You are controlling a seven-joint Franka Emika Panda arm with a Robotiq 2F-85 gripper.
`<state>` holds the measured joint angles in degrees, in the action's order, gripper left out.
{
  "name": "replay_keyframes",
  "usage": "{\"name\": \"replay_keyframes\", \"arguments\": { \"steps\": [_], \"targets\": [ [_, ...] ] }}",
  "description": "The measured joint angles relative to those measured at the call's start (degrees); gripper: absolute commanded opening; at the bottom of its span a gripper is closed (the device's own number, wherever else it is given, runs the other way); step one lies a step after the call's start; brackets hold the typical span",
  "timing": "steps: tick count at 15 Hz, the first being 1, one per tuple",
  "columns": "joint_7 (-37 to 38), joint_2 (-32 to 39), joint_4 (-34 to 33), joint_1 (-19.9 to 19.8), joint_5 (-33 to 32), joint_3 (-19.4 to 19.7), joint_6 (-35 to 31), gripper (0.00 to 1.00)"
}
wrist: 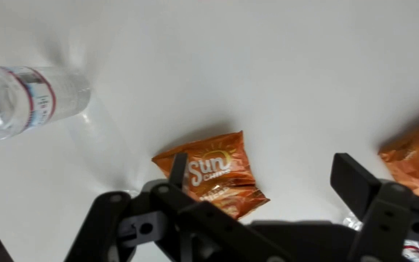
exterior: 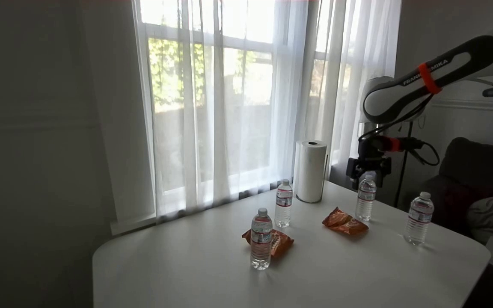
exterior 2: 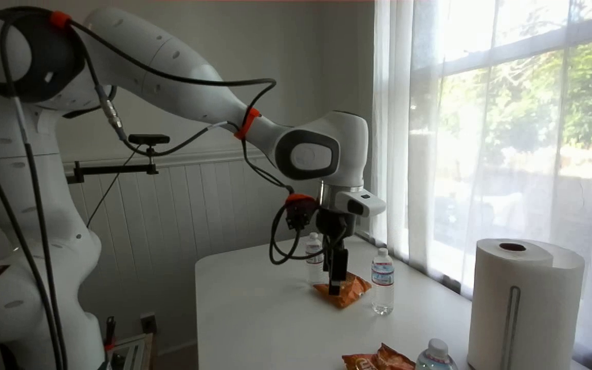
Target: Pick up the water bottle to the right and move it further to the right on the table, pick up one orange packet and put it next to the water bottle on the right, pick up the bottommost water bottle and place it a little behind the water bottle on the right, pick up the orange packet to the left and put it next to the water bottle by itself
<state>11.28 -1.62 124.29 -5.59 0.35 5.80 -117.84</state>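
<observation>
In an exterior view, four clear plastic water bottles and two crinkled orange packets flank the white paper-towel roll, right of which the black gripper hangs, jaws apart.

window: bright daylight, greenery outside | sheer white curtains | pale wall, panelled below | dark upholstered seat

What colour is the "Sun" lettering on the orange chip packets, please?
White; it shows best in the wrist view, on the more central orange packet.
</observation>
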Motion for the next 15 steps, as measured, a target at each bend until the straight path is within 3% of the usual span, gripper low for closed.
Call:
{"name": "replay_keyframes", "arguments": {
  "steps": [6, 11, 15],
  "targets": [
    [10.93, 6.81, -0.66, 4.27, 4.54, -4.12, -9.48, 1.0],
    [11.75, 15.14, -4.0, 6.32, 5.65, -5.43, -17.15, 1.0],
    [10.05, 21.12, -7.71, 7.51, 6.81, -6.97, -19.42, 1.0]
  ]
}}
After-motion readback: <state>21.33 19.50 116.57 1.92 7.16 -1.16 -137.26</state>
